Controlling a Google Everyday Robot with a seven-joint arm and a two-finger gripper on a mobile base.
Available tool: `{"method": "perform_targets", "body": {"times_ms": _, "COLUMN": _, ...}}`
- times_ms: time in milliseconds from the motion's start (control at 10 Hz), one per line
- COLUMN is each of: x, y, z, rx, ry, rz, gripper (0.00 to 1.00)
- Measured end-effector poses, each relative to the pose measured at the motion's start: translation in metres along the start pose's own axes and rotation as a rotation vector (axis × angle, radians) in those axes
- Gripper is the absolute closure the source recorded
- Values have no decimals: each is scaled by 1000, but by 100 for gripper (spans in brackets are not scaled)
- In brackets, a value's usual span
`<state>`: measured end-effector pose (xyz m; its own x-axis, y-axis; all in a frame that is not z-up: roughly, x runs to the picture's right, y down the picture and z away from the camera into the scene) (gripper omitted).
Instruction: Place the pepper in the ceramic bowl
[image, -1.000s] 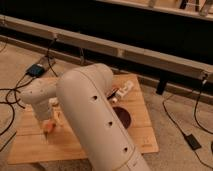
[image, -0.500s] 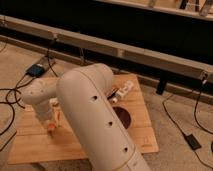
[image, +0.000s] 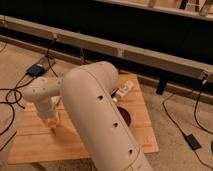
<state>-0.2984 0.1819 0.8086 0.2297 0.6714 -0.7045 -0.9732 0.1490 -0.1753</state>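
My gripper (image: 51, 120) hangs at the end of the white arm (image: 95, 115) over the left part of the wooden board (image: 35, 142), pointing down, close to the surface. A small orange-red shape, the pepper (image: 54, 124), shows right at the gripper's lower end. I cannot tell whether it is held or lying on the board. The ceramic bowl (image: 126, 119), dark maroon, sits on the right part of the board, mostly hidden behind my arm. It lies well to the right of the gripper.
A white rectangular remote (image: 123, 92) lies on the board's far right part, behind the bowl. Cables and a small dark box (image: 36, 70) lie on the carpet to the left. A black power brick (image: 192, 142) lies at the right. A long low rail (image: 125, 52) runs behind.
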Motion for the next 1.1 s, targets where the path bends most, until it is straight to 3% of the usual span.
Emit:
{"method": "perform_targets", "body": {"times_ms": 500, "x": 3, "y": -40, "z": -55, "rx": -33, "ry": -62, "rz": 21, "gripper": 100}}
{"method": "perform_targets", "body": {"times_ms": 1100, "x": 8, "y": -138, "z": -88, "rx": -13, "ry": -160, "rz": 91, "gripper": 100}}
